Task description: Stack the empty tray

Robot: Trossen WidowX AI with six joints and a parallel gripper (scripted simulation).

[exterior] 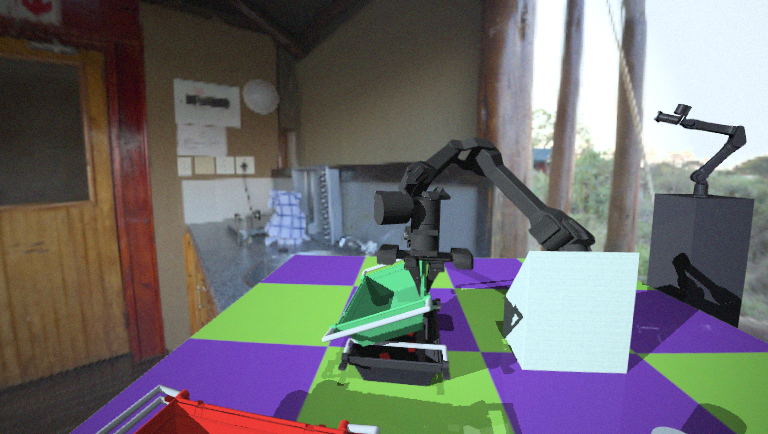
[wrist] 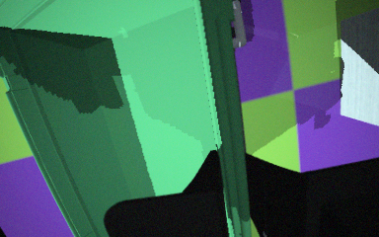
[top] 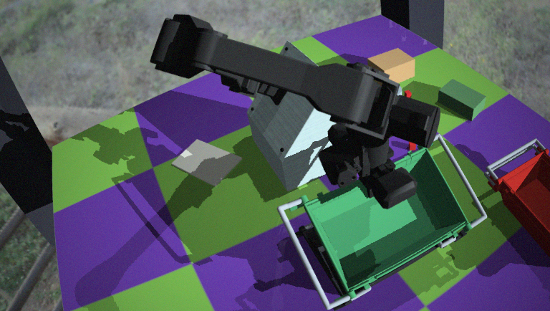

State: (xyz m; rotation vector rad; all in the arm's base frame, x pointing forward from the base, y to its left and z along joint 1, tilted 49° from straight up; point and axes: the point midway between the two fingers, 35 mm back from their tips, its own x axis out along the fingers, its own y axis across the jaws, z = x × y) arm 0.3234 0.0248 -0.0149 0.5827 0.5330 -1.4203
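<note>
Green tray (top: 405,259) (exterior: 390,316) (wrist: 173,99) tilted in closed gripper (top: 377,173) (exterior: 424,287) (wrist: 221,155), black loaded tray (top: 324,259) (exterior: 390,371) beneath, red tray (top: 523,185) (exterior: 226,415) near

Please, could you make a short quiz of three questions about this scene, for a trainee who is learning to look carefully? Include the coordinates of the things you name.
1. True or false: the green tray (top: 356,226) (exterior: 390,293) (wrist: 170,99) is being held level.

2. Multiple choice: where does the end effector (exterior: 424,285) grip the green tray?
A) by a white bar
B) by one side wall
C) by its floor

3. Fill in the blank: under the green tray stands a tray (exterior: 390,371) of the colour ____, with small red blocks (exterior: 411,349) in it.

Key: 1. False, it hangs tilted. 2. B. 3. Black.
</note>
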